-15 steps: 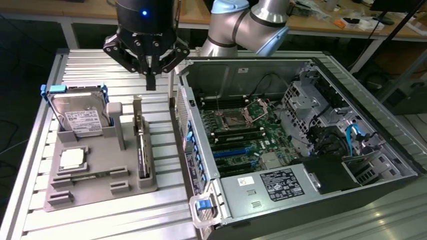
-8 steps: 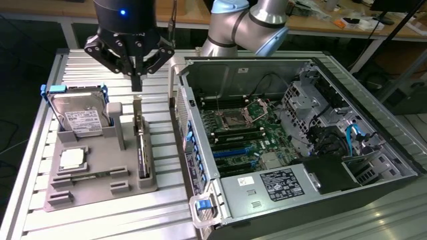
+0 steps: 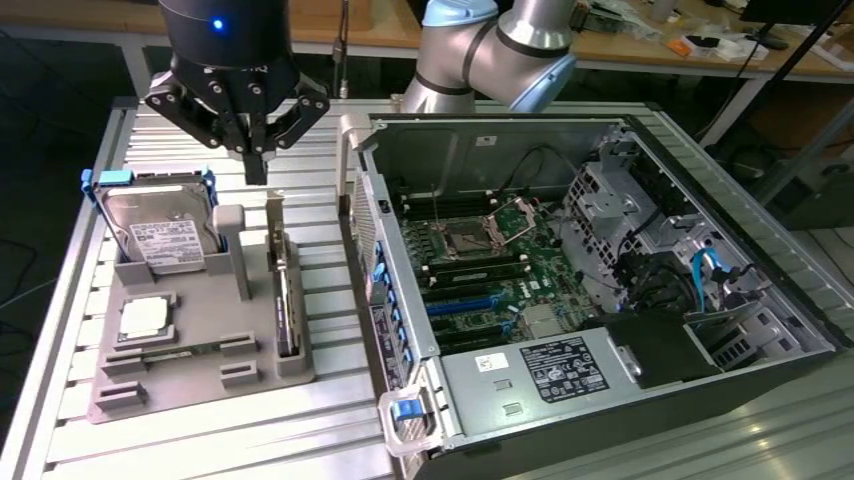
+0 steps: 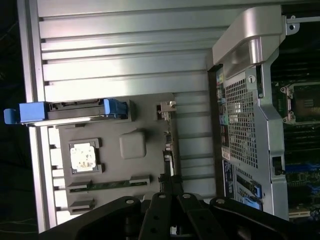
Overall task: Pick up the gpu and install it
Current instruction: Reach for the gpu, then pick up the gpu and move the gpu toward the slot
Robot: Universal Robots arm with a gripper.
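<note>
Dark gpu (image 3: 286,310) edgewise, lengthwise alongside case (image 3: 474,150)

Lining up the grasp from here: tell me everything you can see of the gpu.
The gpu is a thin, dark circuit card standing on its long edge in a slot of the grey holder, on the side nearest the open computer case. A silver metal bracket stands upright at one end. The shut tool hangs above that bracket end without touching it. As far as I can see, only the holder touches the card.
</note>
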